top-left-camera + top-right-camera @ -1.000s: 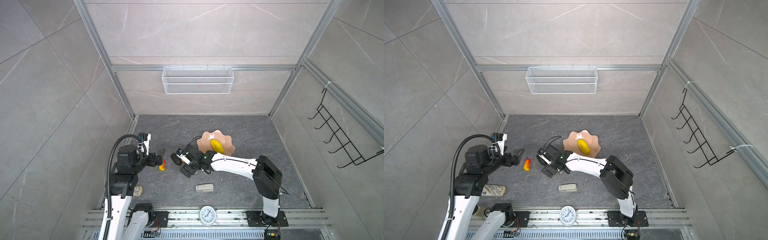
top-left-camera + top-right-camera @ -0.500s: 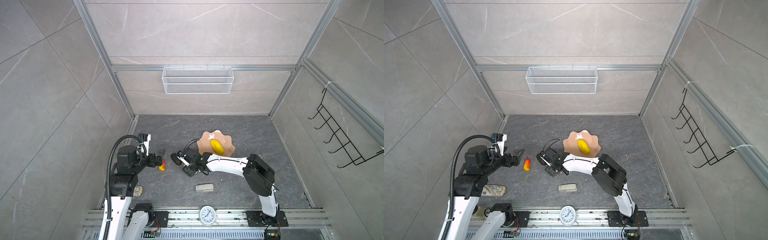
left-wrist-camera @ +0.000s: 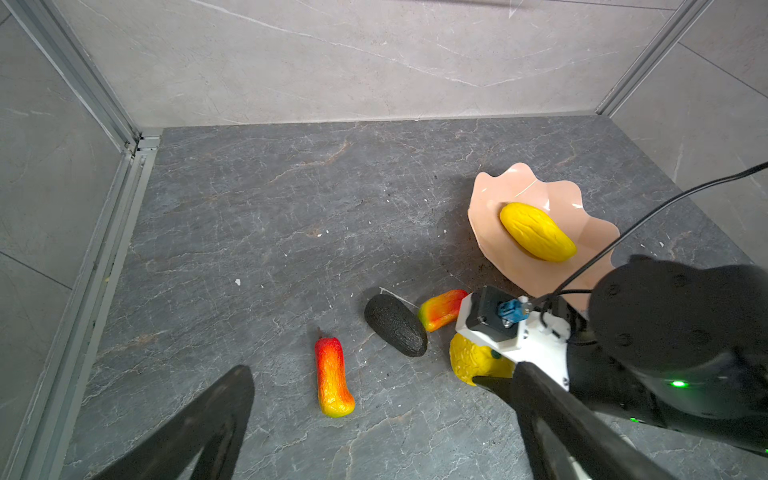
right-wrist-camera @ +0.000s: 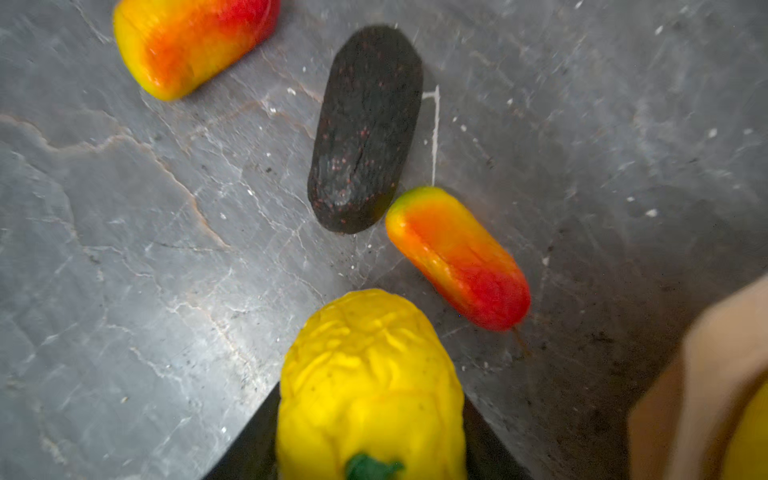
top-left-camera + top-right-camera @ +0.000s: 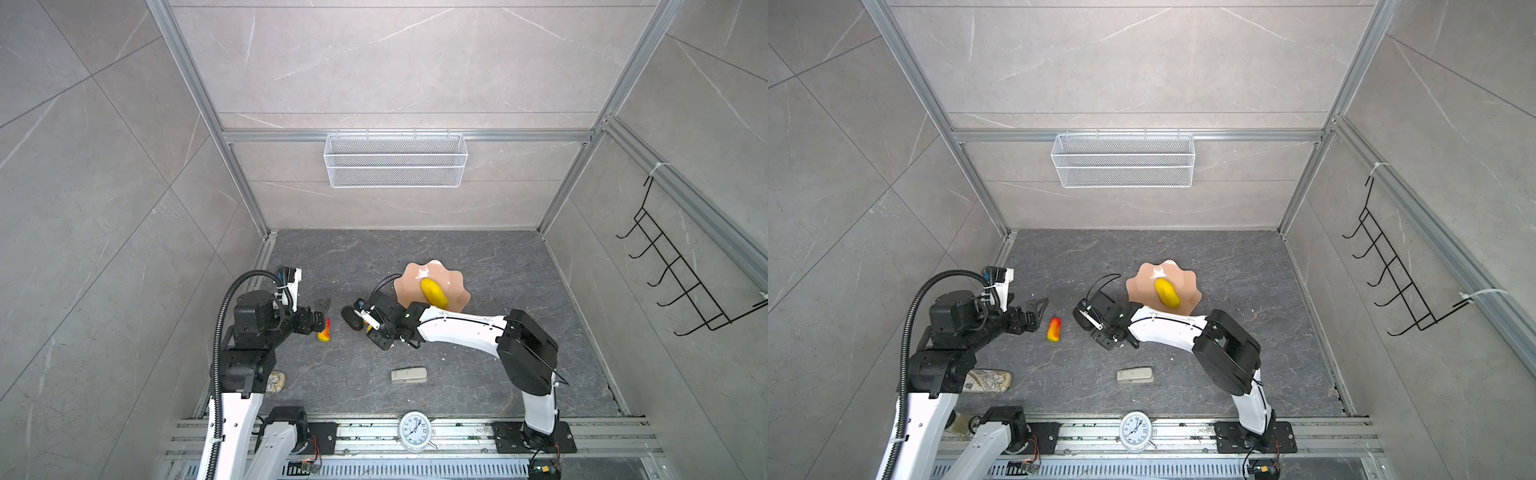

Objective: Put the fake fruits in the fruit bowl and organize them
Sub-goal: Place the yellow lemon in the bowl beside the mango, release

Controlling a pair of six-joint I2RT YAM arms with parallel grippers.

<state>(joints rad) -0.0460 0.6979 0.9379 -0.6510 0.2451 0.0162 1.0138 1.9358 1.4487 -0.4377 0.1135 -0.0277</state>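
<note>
Right gripper [image 4: 370, 395] jaws pressed on both flanks of the round yellow fruit [image 4: 365, 340], stem toward the wrist, low by the floor; a side grip suits a fat piece that would roll. Black oval [image 4: 365, 129] and a mango [image 4: 457, 257] lie just ahead of its tips, about touching each other, so go up, not forward; bowl [image 5: 411, 286] is right beside the wrist with the long yellow one [image 5: 433, 292] across its middle, so clear the rim and drop beside that. Left gripper [image 3: 363, 378] jaws wide apart, second mango [image 3: 332, 378] just ahead of them; grey block [image 5: 408, 375] back near the bases, no obstacle.

Dark slab [image 5: 519, 291] holds bowl [image 5: 454, 286], two mango shapes [image 3: 332, 376], blackish oval [image 3: 395, 328], block [image 5: 408, 375], lump [image 5: 988, 380].
</note>
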